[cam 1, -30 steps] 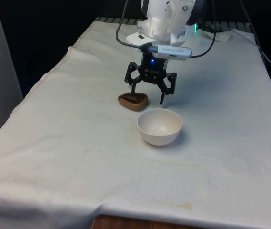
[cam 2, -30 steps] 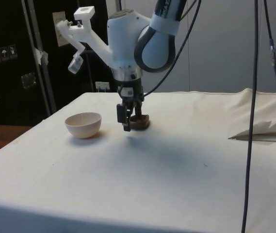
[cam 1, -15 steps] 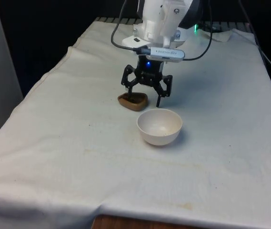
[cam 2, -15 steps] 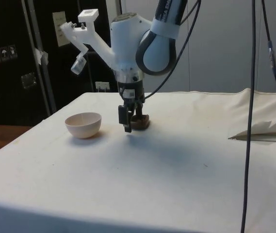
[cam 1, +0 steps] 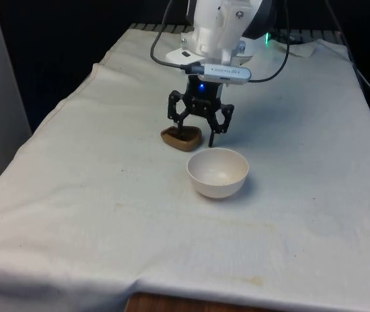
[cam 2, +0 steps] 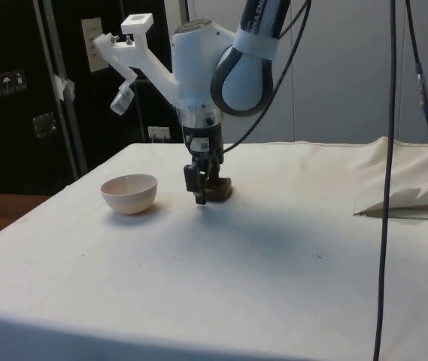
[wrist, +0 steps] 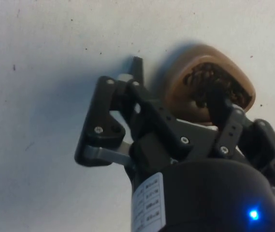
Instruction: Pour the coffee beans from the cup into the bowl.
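I see my claw spread open astride the brown cup's rim, one finger among the beans; white bowl nearby.

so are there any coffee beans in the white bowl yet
No, in the front view the white bowl shows a bare inside, while the dark beans sit in the brown cup beside it.

Cup just behind bowl, leftward.
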`<state>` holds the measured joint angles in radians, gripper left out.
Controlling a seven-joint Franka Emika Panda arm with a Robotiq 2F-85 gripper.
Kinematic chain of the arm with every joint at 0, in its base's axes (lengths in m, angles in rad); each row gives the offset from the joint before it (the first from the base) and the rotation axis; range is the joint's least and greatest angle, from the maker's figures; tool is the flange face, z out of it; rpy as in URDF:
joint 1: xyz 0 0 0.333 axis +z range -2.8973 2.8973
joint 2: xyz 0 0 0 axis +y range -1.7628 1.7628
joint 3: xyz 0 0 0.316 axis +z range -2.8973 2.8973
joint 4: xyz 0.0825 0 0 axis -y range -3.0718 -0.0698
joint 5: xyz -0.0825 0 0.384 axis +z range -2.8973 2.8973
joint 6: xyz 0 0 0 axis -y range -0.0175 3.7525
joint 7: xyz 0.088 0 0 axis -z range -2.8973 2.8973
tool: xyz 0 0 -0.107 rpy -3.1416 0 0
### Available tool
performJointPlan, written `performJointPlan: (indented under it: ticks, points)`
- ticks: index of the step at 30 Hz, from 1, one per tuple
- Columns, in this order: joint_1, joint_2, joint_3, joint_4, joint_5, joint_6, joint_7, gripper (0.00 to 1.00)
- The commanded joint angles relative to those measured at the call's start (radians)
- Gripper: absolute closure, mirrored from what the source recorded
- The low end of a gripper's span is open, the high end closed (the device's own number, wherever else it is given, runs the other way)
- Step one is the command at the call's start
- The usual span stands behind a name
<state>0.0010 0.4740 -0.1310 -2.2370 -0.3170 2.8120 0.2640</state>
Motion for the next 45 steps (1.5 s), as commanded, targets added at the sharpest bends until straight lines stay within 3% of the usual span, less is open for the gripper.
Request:
performJointPlan:
  ticks: [1,4,5,9,10,11,14,27,34,36,40,45]
  points:
    - [-0.006,0.0,0.005,-0.002,0.005,0.004,-0.006,0.29]
    - [-0.006,0.0,0.005,-0.002,0.005,0.004,-0.006,0.44]
    - [-0.006,0.0,0.005,-0.002,0.005,0.004,-0.006,0.56]
    - [-0.006,0.0,0.004,-0.002,0.005,0.005,-0.005,0.8]
    - [0.0,-0.003,-0.001,0.001,0.0,-0.001,0.0,0.85]
    - [-0.006,0.0,0.004,-0.002,0.005,0.005,-0.005,0.85]
    - [-0.005,-0.006,0.004,-0.002,0.005,0.001,-0.005,0.98]
    - [0.003,-0.072,0.003,-0.005,0.0,-0.045,0.0,0.99]
    - [0.014,-0.131,0.011,0.0,0.0,-0.106,0.003,0.99]
    - [0.01,-0.131,0.013,0.0,0.0,-0.102,0.001,0.99]
    - [0.017,-0.156,0.022,0.018,0.002,-0.145,0.005,0.99]
    - [0.015,-0.162,0.031,0.033,0.0,-0.154,0.005,0.99]
